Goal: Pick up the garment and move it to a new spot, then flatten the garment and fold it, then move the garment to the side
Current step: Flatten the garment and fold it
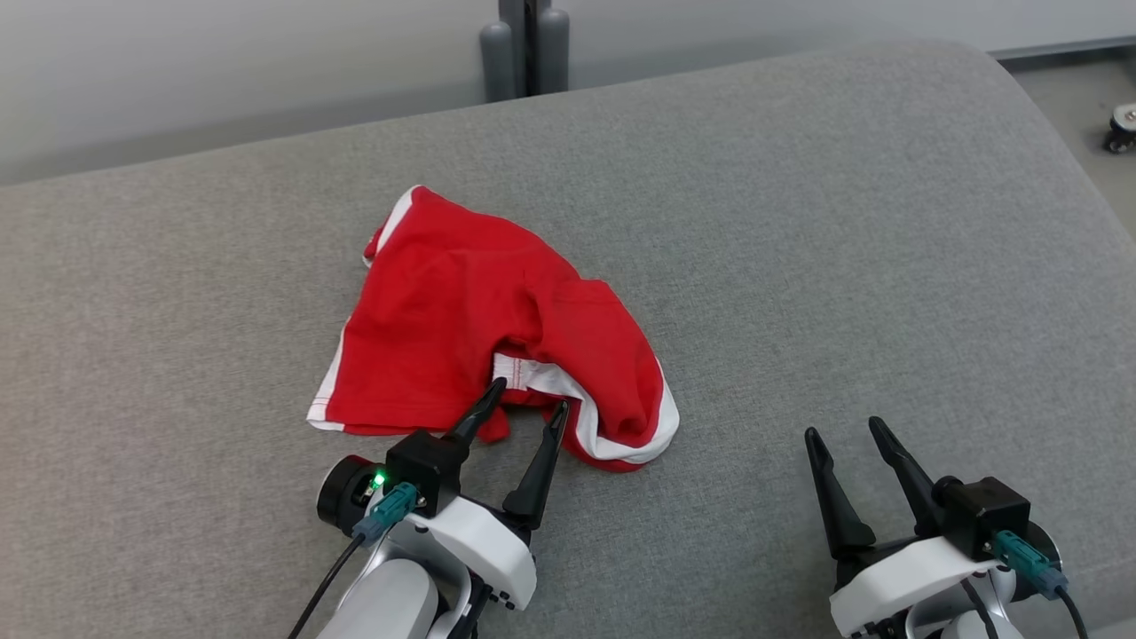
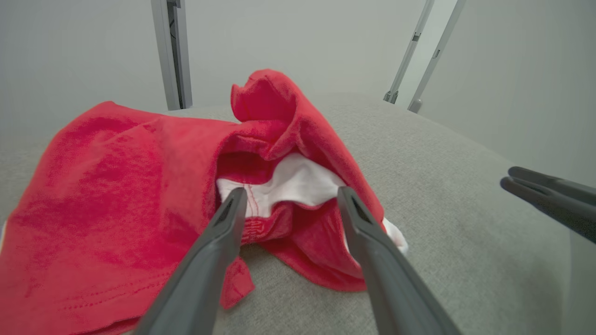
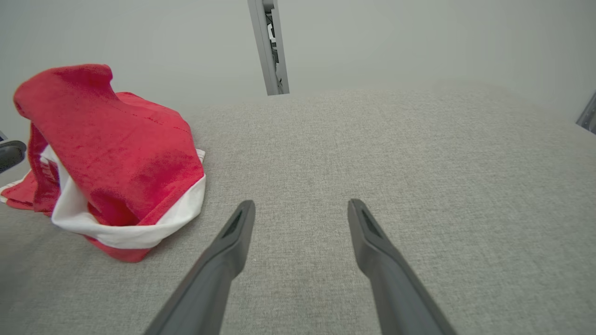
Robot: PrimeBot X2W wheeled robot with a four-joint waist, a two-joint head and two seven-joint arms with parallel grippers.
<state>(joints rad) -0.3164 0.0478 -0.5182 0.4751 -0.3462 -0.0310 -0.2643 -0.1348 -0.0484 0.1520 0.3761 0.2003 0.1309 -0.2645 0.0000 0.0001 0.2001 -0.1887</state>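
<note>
The garment (image 1: 461,328) is a crumpled red piece with white trim, lying in a heap on the grey upholstered surface (image 1: 843,266). My left gripper (image 1: 530,395) is open at the garment's near edge, its fingertips on either side of the white-lined opening (image 2: 298,181). The garment (image 2: 116,186) spreads left and bunches up behind that gripper (image 2: 291,195). My right gripper (image 1: 843,430) stands open over bare fabric, well to the right of the garment. In the right wrist view that gripper (image 3: 300,207) is empty and the garment (image 3: 111,153) sits at the left.
A wall and a dark grey upright post (image 1: 524,44) stand behind the surface's far edge. The surface curves down at the right, where floor and a small caster (image 1: 1120,129) show. My right gripper's fingers (image 2: 549,195) reach into the left wrist view from the right.
</note>
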